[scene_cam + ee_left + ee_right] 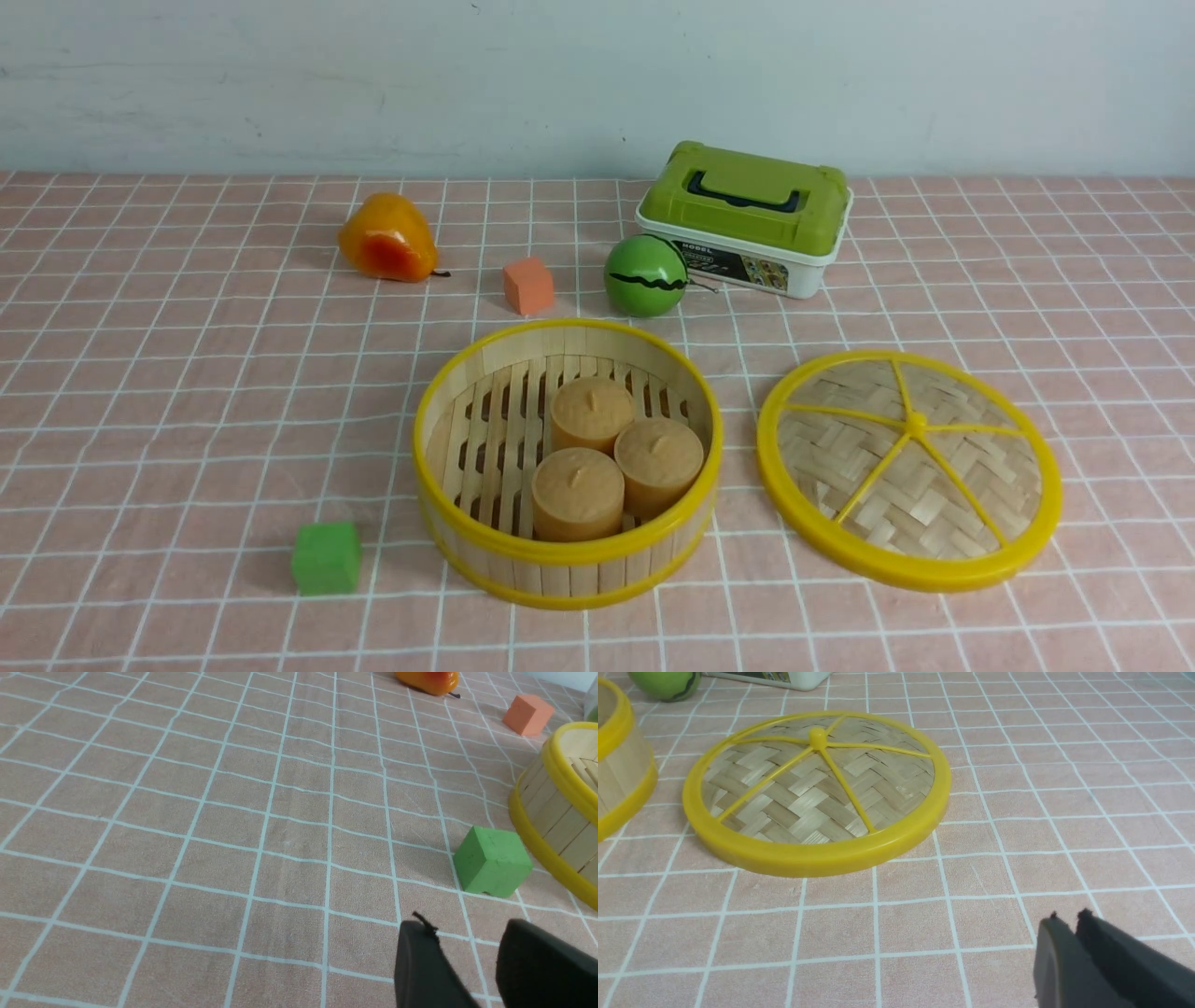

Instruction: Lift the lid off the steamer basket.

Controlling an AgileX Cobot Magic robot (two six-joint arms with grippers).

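Observation:
The steamer basket [568, 467] stands uncovered at the table's front middle, with three tan buns [616, 459] inside. Part of its wall shows in the left wrist view [556, 812] and in the right wrist view [619, 770]. The lid [910, 467] lies flat on the cloth to the basket's right, apart from it; it also shows in the right wrist view [817, 791]. My left gripper [467, 933] is open and empty above bare cloth, short of the green cube. My right gripper [1069, 919] is shut and empty, on my side of the lid. Neither arm shows in the front view.
A green cube [326, 557] lies left of the basket. Behind it are an orange cube [528, 285], a green ball [645, 275], an orange pear [386, 239] and a white box with a green lid [745, 217]. A pink checked cloth [168, 392] covers the table.

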